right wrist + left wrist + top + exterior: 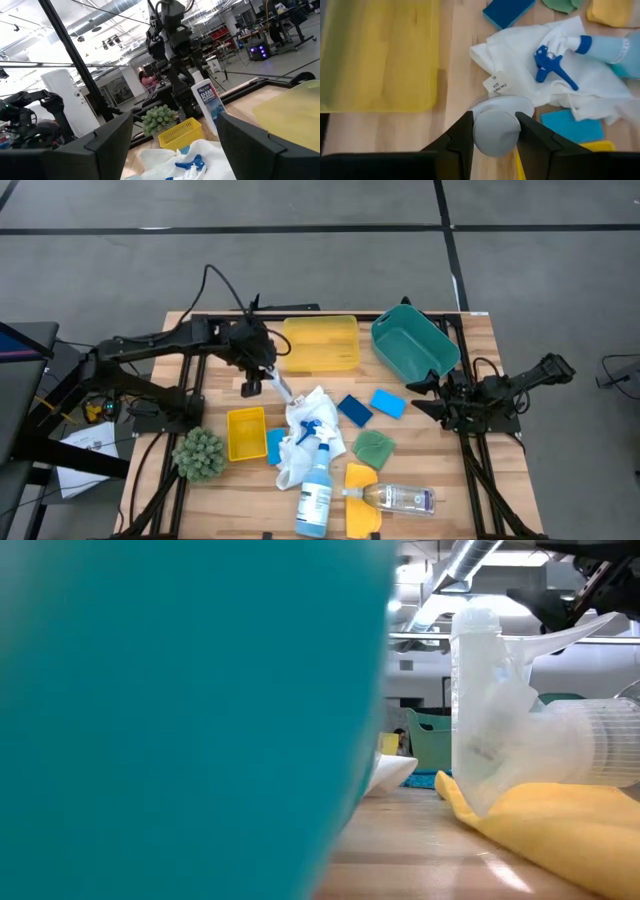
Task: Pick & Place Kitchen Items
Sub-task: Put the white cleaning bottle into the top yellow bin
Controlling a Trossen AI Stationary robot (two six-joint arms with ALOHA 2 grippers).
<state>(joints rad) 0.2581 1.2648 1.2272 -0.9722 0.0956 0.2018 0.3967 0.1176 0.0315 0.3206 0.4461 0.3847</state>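
My left gripper [268, 380] is shut on a white bottle [283, 390] with a blue label [207, 102], near the big yellow tray [320, 343]. On the table beyond it lie a white cloth [310, 425], a blue-liquid spray bottle [318, 480], three blue sponges [355, 410] [388, 402], a green cloth [373, 447] and a yellow cloth [362, 480]. A clear bottle [400, 498] lies on its side, partly on the yellow cloth. My right gripper [425, 395] waits open at the table's right side, by the teal bin [413, 343]. My left gripper pinches the white bottle's rounded top end [495, 132] between its two fingers [465, 135], one on each side. The fingers come from above, slanting down from the table's left. The bottle hangs below them, close to upright [205, 107]; its bottom end is hidden.
A small yellow tray [246, 432] and a spiky green ball [200, 453] stand at the near left. The big yellow tray and the teal bin take up the far middle and far right. Bare wood shows between the trays and along the near left edge.
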